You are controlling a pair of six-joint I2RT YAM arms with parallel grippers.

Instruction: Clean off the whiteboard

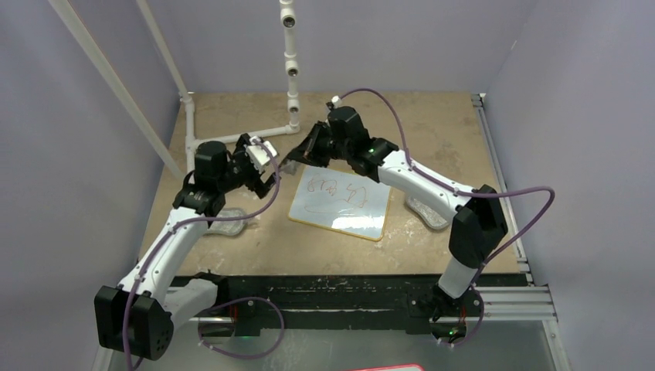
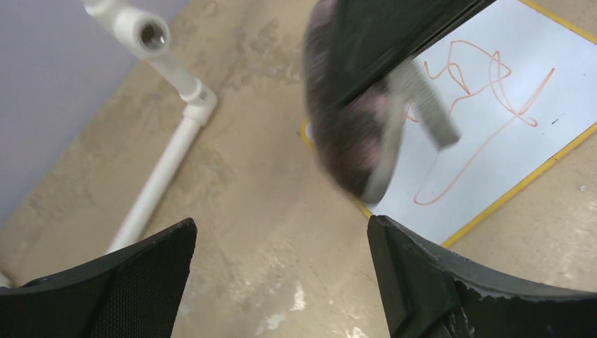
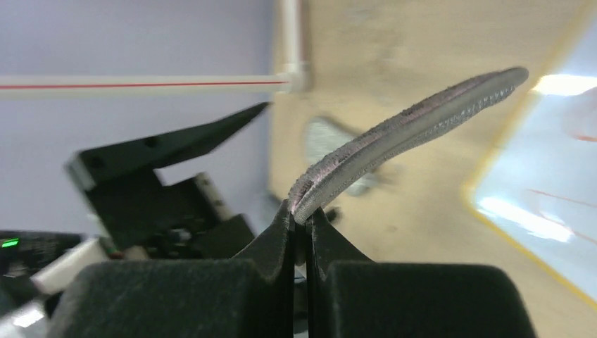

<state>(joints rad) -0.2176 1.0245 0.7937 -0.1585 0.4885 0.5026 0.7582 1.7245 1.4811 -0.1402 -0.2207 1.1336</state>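
Note:
The whiteboard (image 1: 340, 204) lies flat mid-table, white with a yellow rim and red scribbles; it also shows in the left wrist view (image 2: 493, 105) and the right wrist view (image 3: 542, 176). My right gripper (image 3: 301, 218) is shut on the edge of a grey oval cloth pad (image 3: 408, 134), which sticks out ahead of the fingers. In the top view this gripper (image 1: 299, 157) hovers at the board's far left corner. The pad (image 2: 352, 134) hangs blurred over that corner. My left gripper (image 2: 281, 232) stands open and empty over bare table, just left of the board (image 1: 270, 174).
A white pipe frame (image 1: 292, 85) rises at the back, with a branch along the table (image 2: 169, 148). Two more grey pads (image 1: 232, 224) lie on the table, one by the left arm, one by the right arm (image 1: 429, 210). Walls close in both sides.

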